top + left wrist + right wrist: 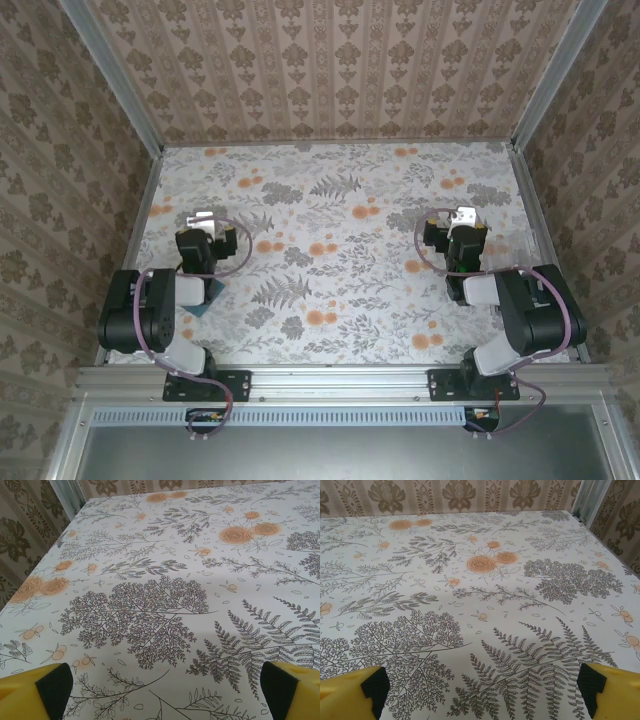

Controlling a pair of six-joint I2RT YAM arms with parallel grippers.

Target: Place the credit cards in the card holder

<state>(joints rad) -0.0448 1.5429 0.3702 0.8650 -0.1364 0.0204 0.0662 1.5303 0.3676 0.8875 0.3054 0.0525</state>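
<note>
Lower left of the overhead frame, beneath the left arm (pixel 142 312) — teal corner of the card holder (pixel 205 297), mostly hidden. Spread wide and empty: left gripper (pixel 204 217), right gripper (pixel 463 214).

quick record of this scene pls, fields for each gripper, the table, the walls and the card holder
left gripper: open, jaws wide apart, nothing between them, low over the cloth
right gripper: open, jaws wide apart, nothing between them, low over the cloth
table: covered by a floral cloth with ferns and orange flowers
card holder: probably the teal corner peeking out by the left arm in the top view, mostly hidden
walls: patterned wallpaper on three sides
held: nothing in either gripper
</note>
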